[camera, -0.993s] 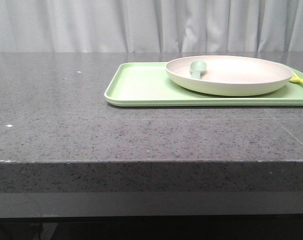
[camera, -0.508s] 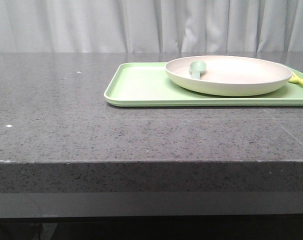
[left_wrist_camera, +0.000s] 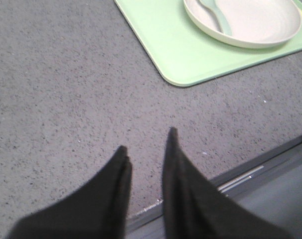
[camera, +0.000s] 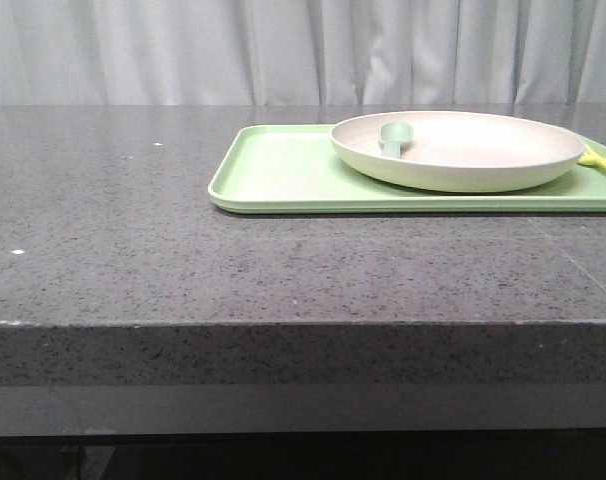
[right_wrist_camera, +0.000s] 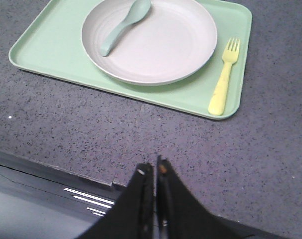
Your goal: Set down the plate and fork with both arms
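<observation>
The cream-beige plate (camera: 458, 150) sits on the light-green tray (camera: 283, 175) at the right of the table; it also shows in the left wrist view (left_wrist_camera: 250, 22) and the right wrist view (right_wrist_camera: 156, 40). The yellow fork (right_wrist_camera: 224, 77) lies on the tray beside the plate, its end just visible in the front view (camera: 605, 163). My left gripper (left_wrist_camera: 147, 139) is open and empty above the table's front edge, far from the tray. My right gripper (right_wrist_camera: 152, 167) is shut and empty near the front edge, short of the tray. Neither gripper shows in the front view.
A pale grey-green spoon (right_wrist_camera: 123, 25) lies in the plate. The dark speckled table (camera: 133, 230) stretches left of the tray. White curtains (camera: 283, 50) hang behind. The table's front edge (right_wrist_camera: 91, 181) lies under both grippers.
</observation>
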Available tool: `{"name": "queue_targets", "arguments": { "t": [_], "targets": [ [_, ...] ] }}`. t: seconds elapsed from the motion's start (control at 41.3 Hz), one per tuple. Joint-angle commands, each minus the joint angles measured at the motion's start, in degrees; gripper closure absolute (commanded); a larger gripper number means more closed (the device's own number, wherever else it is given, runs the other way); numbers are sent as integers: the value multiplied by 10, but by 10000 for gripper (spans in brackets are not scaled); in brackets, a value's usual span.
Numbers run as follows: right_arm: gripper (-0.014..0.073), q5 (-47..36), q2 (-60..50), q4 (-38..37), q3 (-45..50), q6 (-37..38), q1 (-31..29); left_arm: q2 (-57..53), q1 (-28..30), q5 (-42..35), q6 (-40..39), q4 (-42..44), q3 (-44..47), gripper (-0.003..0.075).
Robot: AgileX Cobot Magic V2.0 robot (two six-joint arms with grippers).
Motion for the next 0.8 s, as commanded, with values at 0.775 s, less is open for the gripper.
{"name": "queue_targets", "arguments": {
  "t": [0.775],
  "targets": [
    [662, -73, 2, -1, 9, -2, 0, -86, 45, -169, -7, 10, 67, 738]
  ]
}}
